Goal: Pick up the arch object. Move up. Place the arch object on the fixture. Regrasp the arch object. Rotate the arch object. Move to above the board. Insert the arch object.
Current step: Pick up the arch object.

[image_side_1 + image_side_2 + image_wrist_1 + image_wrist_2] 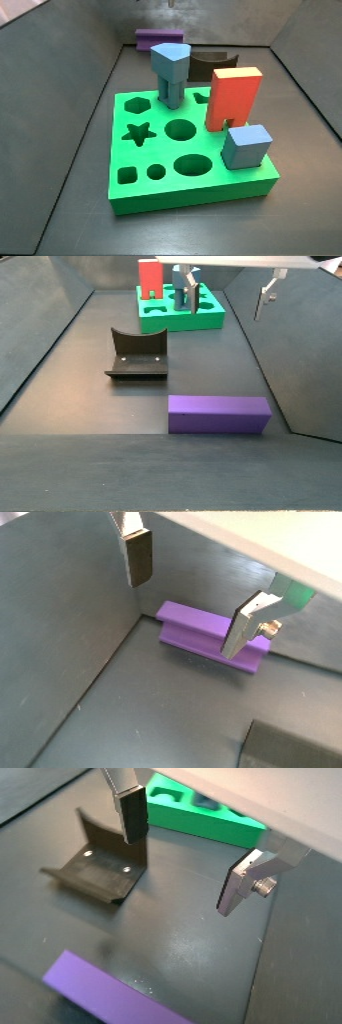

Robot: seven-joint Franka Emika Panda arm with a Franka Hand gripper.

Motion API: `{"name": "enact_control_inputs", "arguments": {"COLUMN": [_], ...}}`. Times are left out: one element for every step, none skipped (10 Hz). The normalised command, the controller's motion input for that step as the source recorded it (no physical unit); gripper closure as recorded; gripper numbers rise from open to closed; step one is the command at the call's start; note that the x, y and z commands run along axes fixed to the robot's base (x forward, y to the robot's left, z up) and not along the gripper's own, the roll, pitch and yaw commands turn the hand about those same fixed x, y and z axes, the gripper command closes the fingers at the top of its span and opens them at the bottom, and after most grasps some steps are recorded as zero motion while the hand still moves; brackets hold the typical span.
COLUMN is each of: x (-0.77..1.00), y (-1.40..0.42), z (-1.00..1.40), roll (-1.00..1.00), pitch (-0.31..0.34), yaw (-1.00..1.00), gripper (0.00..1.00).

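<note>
The gripper (pixel 187 597) is spread wide and holds nothing; in both wrist views its two silver fingers (pixel 241 884) with dark pads stand far apart. In a side view the gripper (pixel 230 286) hangs high above the floor, well apart from the board and the arch object.

In a wrist view the arch object (pixel 207 634) lies flat on the floor below the gripper, partly behind one finger. It is a purple long block. In a side view the arch object (pixel 218 414) rests on its long side at the near end of the floor, touching nothing. Its curved cut-out cannot be seen from here.

The fixture (pixel 136 354), a dark bracket with a scooped top on a base plate, stands between the arch object and the board, apart from both. It carries nothing.

The board (pixel 187 150) is a thick green slab with a star hole, round holes and a hexagon hole. A grey-blue pentagon post (pixel 171 70), a red-orange block (pixel 231 98) and a blue-grey cube (pixel 247 146) stand upright in it.

No writing or label can be read on any piece.
</note>
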Motion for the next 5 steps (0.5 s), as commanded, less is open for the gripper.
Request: {"name": "enact_control_inputs", "arguments": {"x": [0.0, 0.0, 0.0, 0.0, 0.0], "y": [0.0, 0.0, 0.0, 0.0, 0.0], "z": [-0.02, -0.02, 0.0, 0.0, 0.0], "roll": [0.0, 0.0, 0.0, 0.0, 0.0], "pitch": [0.006, 0.004, 0.0, 0.0, 0.0], "yaw": [-1.0, -1.0, -1.0, -1.0, -1.0], "gripper": [0.0, 0.0, 0.0, 0.0, 0.0]}}
